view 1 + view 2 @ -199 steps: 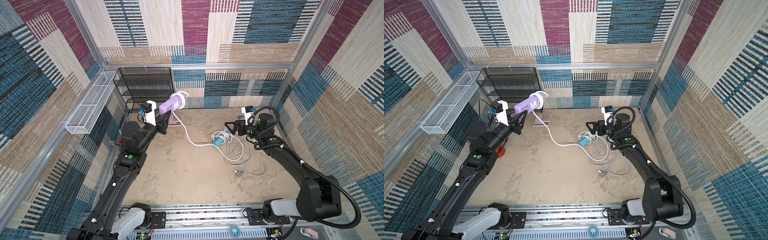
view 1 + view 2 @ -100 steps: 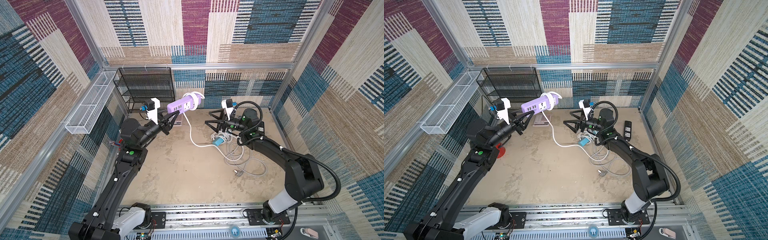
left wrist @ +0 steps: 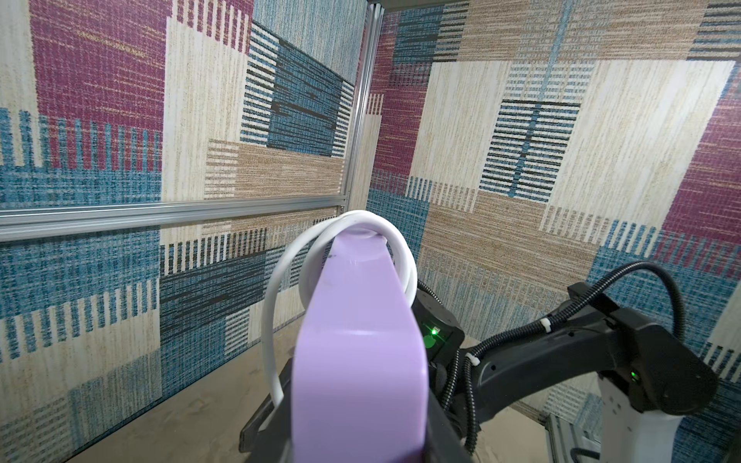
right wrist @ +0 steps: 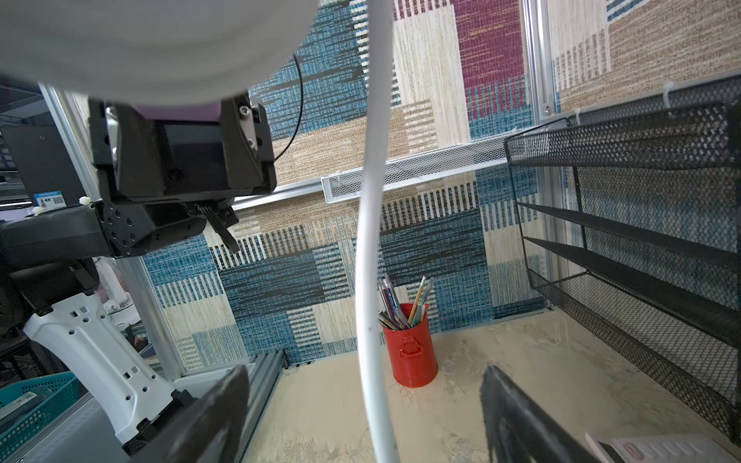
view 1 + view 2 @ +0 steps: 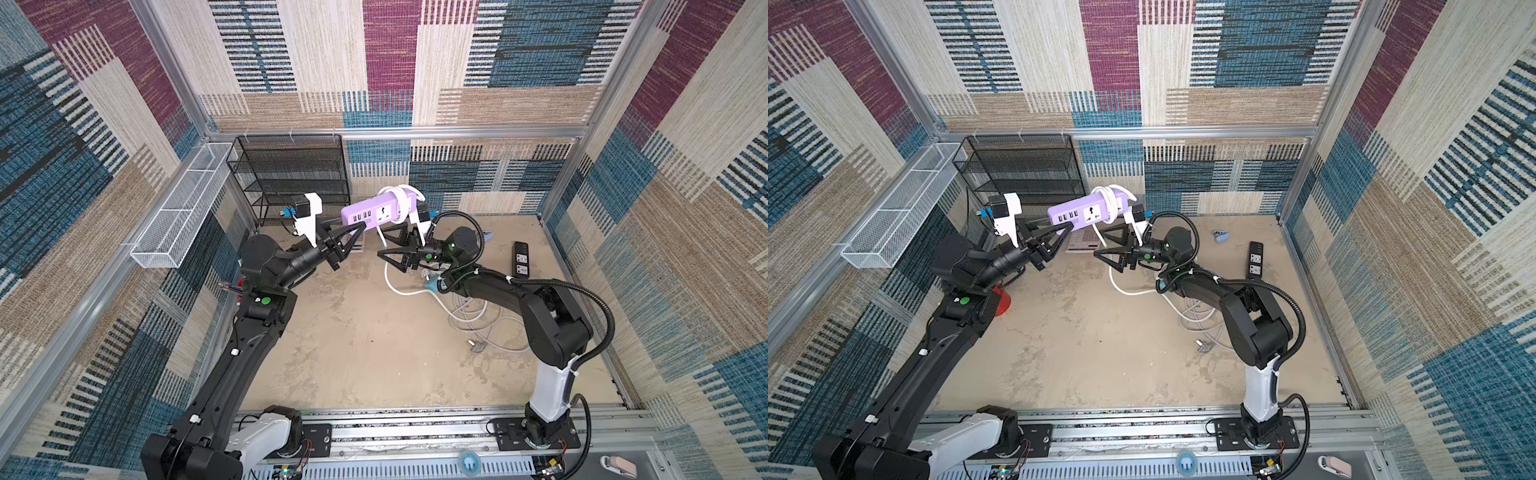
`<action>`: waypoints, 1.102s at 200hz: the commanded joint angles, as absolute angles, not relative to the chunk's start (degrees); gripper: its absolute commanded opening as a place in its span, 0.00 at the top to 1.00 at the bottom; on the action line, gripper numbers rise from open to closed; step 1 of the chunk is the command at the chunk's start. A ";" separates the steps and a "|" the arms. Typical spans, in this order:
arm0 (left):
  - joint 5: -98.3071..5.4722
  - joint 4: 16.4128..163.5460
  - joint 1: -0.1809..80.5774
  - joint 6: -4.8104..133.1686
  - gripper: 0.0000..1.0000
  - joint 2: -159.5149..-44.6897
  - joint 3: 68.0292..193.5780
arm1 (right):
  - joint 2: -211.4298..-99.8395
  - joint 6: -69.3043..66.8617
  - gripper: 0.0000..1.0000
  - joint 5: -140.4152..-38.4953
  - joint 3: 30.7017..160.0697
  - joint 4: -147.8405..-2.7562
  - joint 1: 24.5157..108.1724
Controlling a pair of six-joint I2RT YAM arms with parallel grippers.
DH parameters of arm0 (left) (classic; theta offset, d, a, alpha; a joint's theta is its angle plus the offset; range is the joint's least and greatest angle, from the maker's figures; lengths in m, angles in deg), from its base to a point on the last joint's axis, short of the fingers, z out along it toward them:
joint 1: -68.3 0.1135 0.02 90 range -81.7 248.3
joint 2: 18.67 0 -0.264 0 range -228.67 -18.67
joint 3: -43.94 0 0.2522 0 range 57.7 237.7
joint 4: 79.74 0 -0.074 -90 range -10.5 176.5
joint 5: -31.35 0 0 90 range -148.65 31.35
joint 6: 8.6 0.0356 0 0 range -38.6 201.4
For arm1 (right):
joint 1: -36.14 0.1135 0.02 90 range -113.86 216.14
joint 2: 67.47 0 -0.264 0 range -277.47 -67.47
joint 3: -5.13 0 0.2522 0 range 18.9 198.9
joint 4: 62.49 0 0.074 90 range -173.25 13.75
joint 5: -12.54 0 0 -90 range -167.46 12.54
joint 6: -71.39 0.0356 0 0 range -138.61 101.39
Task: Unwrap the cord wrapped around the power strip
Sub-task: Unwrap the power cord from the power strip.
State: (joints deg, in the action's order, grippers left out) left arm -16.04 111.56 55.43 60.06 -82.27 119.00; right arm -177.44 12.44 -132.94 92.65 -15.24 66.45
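Ringing the beige tabletop (image 5: 353,340) and power strip (image 5: 376,212) — patchwork-carpet walls (image 5: 519,104)

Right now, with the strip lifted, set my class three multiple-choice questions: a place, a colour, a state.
1. Where is the black power strip?
A. lifted in the air
B. inside a gripper
C. flat on the table, right side

2. What colour is the cord wound round the purple power strip?
A. black
B. white
C. red

3. How is the right gripper?
A. open, cord hanging between its fingers
B. shut on the cord
C. shut on the purple strip

Answers: 1 C, both top views show it lying there; 2 B, white loops circle the strip's end; 3 A, the right wrist view shows the fingers apart.
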 commanded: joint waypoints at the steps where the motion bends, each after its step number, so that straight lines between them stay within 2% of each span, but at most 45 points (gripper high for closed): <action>1: -13.93 116.90 55.56 58.12 1.00 -82.37 119.66 | -179.01 15.90 0.34 -132.83 94.20 -9.66 66.73; 8: -14.01 116.79 55.55 58.15 1.00 -82.31 119.66 | -179.23 16.25 0.47 -132.99 94.49 -9.46 66.74; 15: -14.08 116.74 55.55 58.26 1.00 -82.24 119.66 | -179.46 16.46 0.70 -132.96 94.57 -9.50 66.74; 26: -14.02 116.56 55.64 58.37 1.00 -82.23 119.66 | -179.28 16.38 1.00 -132.53 94.46 -9.82 66.73; 79: -13.58 117.04 55.68 57.88 1.00 -83.00 119.66 | -178.35 12.44 1.00 -130.63 96.13 -15.83 65.34; 159: -13.40 117.91 55.64 56.49 1.00 -84.07 119.49 | -182.04 3.22 1.00 -131.65 119.96 -34.85 56.55; 184: -15.85 114.95 55.64 58.90 1.00 -83.17 119.57 | -177.07 -2.63 1.00 -130.16 119.17 -40.69 54.64; 220: -23.34 107.72 55.79 64.34 1.00 -81.48 120.03 | -165.61 -13.28 1.00 -125.37 110.91 -49.32 54.15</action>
